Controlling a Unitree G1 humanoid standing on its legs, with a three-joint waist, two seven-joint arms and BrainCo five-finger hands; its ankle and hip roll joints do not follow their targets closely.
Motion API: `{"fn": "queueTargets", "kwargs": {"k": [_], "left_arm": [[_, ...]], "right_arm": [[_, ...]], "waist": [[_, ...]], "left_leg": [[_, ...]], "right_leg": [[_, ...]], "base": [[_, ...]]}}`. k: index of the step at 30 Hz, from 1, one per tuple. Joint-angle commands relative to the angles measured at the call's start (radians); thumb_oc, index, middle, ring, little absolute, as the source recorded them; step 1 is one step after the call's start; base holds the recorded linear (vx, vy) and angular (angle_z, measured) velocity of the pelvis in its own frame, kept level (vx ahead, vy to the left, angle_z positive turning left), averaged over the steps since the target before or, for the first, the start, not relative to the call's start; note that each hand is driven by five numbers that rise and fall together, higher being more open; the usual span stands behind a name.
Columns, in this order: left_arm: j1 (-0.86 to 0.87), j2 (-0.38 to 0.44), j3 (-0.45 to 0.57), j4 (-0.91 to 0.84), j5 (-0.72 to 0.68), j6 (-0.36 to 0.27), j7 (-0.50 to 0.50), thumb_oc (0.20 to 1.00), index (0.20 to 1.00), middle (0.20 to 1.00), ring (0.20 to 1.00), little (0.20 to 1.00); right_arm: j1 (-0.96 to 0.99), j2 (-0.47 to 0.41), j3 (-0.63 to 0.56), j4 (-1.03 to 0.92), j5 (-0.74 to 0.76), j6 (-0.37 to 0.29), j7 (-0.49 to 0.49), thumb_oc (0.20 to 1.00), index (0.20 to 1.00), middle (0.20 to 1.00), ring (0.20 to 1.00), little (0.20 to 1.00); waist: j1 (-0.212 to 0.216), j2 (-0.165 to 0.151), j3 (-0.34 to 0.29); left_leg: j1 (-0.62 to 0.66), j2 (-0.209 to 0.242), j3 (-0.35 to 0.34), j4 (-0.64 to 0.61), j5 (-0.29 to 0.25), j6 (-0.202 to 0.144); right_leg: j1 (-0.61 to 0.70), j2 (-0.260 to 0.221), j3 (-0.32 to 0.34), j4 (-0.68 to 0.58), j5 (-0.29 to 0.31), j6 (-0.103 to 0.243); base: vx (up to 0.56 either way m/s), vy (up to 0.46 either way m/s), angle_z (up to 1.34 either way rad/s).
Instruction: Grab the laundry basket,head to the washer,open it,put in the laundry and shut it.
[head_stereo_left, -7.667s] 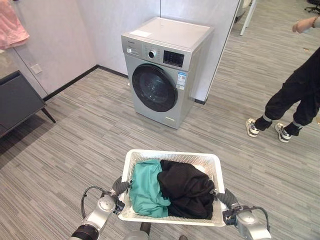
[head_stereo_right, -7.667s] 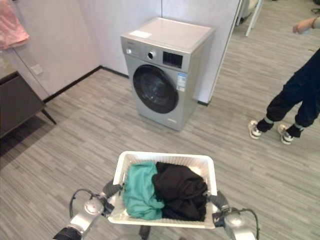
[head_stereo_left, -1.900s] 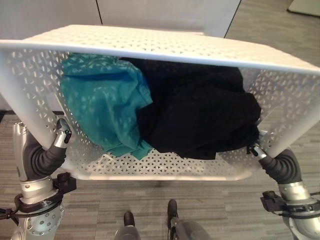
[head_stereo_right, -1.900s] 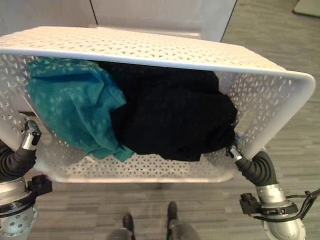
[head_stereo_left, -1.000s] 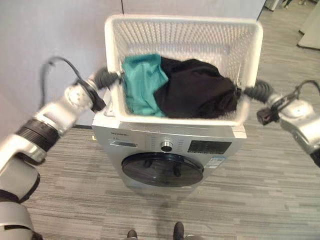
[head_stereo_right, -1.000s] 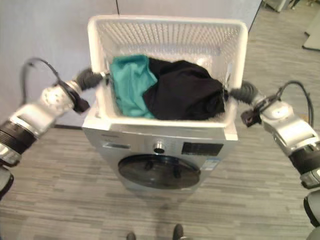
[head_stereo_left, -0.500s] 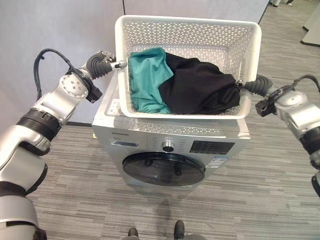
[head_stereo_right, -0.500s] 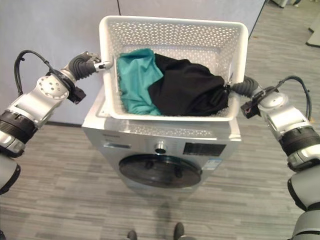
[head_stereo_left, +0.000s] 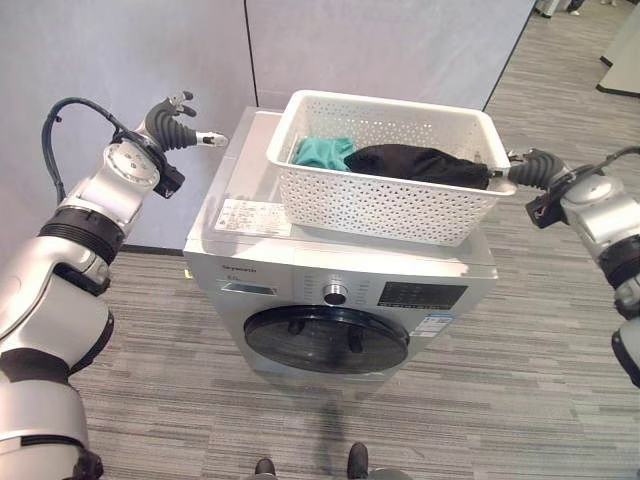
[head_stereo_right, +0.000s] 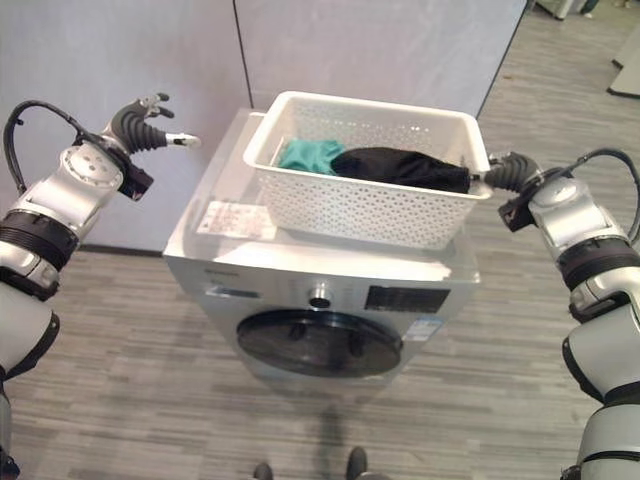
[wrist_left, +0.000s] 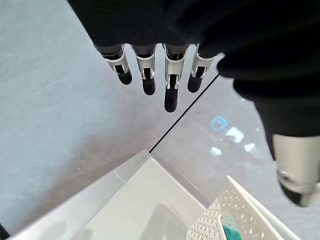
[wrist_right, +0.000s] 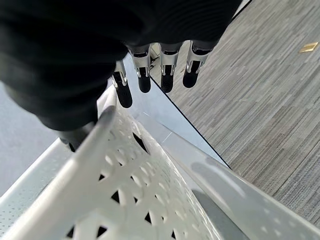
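The left hand (head_stereo_left: 178, 125) hangs with fingers spread, left of the washer (head_stereo_left: 330, 300), while the right hand (head_stereo_left: 530, 168), fingers straight, touches the right rim of the laundry basket (head_stereo_left: 375, 205) resting on top.

Head views looking down on the washer (head_stereo_left: 340, 290) from above; wrist views close beside its basket (wrist_right: 125, 185).

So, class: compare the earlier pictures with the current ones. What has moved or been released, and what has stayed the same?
The laundry basket, carried across the floor earlier, now rests on top of the washer. The left robot hand has let go and pulled away to the side, fingers open. The right robot hand remains at the basket's rim. The teal cloth and black cloth are still inside, and the washer door is still shut.
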Motion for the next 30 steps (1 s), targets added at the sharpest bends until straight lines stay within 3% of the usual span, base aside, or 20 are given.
{"fn": "queueTargets", "kwargs": {"k": [1, 6, 9, 11, 12, 13, 15, 20, 26, 30], "left_arm": [[-0.145, -0.011, 0.013, 0.104, 0.013, -0.057, 0.051, 1.000, 1.000, 1.000, 1.000, 1.000], [-0.073, 0.064, 0.099, -0.031, -0.012, -0.090, 0.110, 1.000, 1.000, 1.000, 1.000, 1.000], [0.088, 0.147, 0.251, -0.254, -0.016, -0.117, 0.161, 1.000, 1.000, 1.000, 1.000, 1.000], [0.241, 0.184, 0.397, -0.378, -0.022, -0.139, 0.192, 1.000, 1.000, 1.000, 1.000, 1.000], [0.480, 0.227, 0.592, -0.537, -0.037, -0.160, 0.210, 1.000, 1.000, 1.000, 1.000, 1.000], [0.496, 0.228, 0.603, -0.549, -0.035, -0.156, 0.210, 1.000, 1.000, 1.000, 1.000, 1.000], [0.687, 0.255, 0.763, -0.618, -0.047, -0.162, 0.217, 1.000, 1.000, 1.000, 1.000, 1.000], [0.837, 0.266, 0.881, -0.649, -0.055, -0.165, 0.225, 1.000, 1.000, 1.000, 1.000, 1.000], [0.924, 0.267, 0.942, -0.680, -0.074, -0.166, 0.234, 1.000, 1.000, 1.000, 1.000, 1.000], [1.065, 0.238, 1.025, -0.751, -0.059, -0.162, 0.223, 1.000, 1.000, 1.000, 1.000, 1.000]], "right_arm": [[-0.175, -0.013, 0.026, 0.068, 0.051, -0.090, -0.039, 1.000, 1.000, 1.000, 1.000, 1.000], [-0.135, -0.067, -0.056, -0.023, 0.129, -0.130, -0.094, 1.000, 1.000, 1.000, 1.000, 1.000], [0.003, -0.169, -0.201, -0.164, 0.201, -0.180, -0.128, 1.000, 1.000, 1.000, 1.000, 1.000], [0.144, -0.214, -0.332, -0.222, 0.232, -0.210, -0.142, 1.000, 1.000, 1.000, 1.000, 1.000], [0.335, -0.247, -0.509, -0.290, 0.263, -0.234, -0.158, 1.000, 1.000, 1.000, 1.000, 1.000], [0.348, -0.246, -0.517, -0.299, 0.261, -0.232, -0.159, 1.000, 1.000, 1.000, 1.000, 1.000], [0.529, -0.246, -0.664, -0.358, 0.272, -0.241, -0.156, 1.000, 1.000, 1.000, 1.000, 1.000], [0.689, -0.234, -0.748, -0.406, 0.272, -0.230, -0.136, 1.000, 1.000, 1.000, 1.000, 1.000], [0.758, -0.237, -0.770, -0.443, 0.264, -0.230, -0.121, 1.000, 1.000, 1.000, 1.000, 1.000], [0.879, -0.201, -0.860, -0.494, 0.245, -0.235, -0.126, 1.000, 1.000, 1.000, 1.000, 1.000]], "waist": [[0.055, 0.008, -0.039], [0.065, -0.001, -0.037], [0.061, -0.005, -0.035], [0.058, -0.007, -0.035], [0.059, -0.005, -0.040], [0.058, -0.005, -0.043], [0.058, 0.000, -0.046], [0.057, 0.004, -0.049], [0.060, 0.007, -0.044], [0.061, 0.008, -0.040]], "left_leg": [[0.034, 0.055, -0.008, 0.020, -0.042, -0.014], [0.036, 0.057, -0.002, 0.016, -0.041, -0.016], [0.039, 0.057, -0.005, 0.011, -0.043, -0.018], [0.044, 0.056, -0.005, 0.003, -0.044, -0.019], [0.052, 0.055, -0.003, -0.008, -0.045, -0.021], [0.053, 0.055, -0.003, -0.009, -0.044, -0.021], [0.059, 0.054, 0.000, -0.017, -0.042, -0.023], [0.061, 0.056, -0.001, -0.021, -0.039, -0.027], [0.055, 0.058, -0.003, -0.017, -0.036, -0.030], [0.052, 0.057, -0.007, -0.012, -0.038, -0.028]], "right_leg": [[0.050, -0.083, -0.021, 0.068, -0.107, 0.107], [0.055, -0.082, -0.024, 0.058, -0.105, 0.109], [0.061, -0.081, -0.028, 0.052, -0.108, 0.109], [0.064, -0.080, -0.029, 0.048, -0.110, 0.108], [0.070, -0.079, -0.032, 0.037, -0.111, 0.107], [0.071, -0.079, -0.031, 0.036, -0.110, 0.107], [0.077, -0.079, -0.031, 0.027, -0.108, 0.107], [0.081, -0.078, -0.034, 0.016, -0.105, 0.105], [0.084, -0.079, -0.044, 0.012, -0.104, 0.103], [0.084, -0.081, -0.046, 0.012, -0.102, 0.102]], "base": [[0.00, -0.007, -0.05], [0.01, -0.010, -0.06], [0.01, -0.010, -0.03], [0.03, -0.009, 0.01], [0.03, -0.004, -0.05], [0.04, -0.004, -0.09], [0.01, -0.001, -0.02], [0.00, 0.000, 0.00], [0.00, 0.000, 0.00], [0.01, -0.002, 0.01]]}}
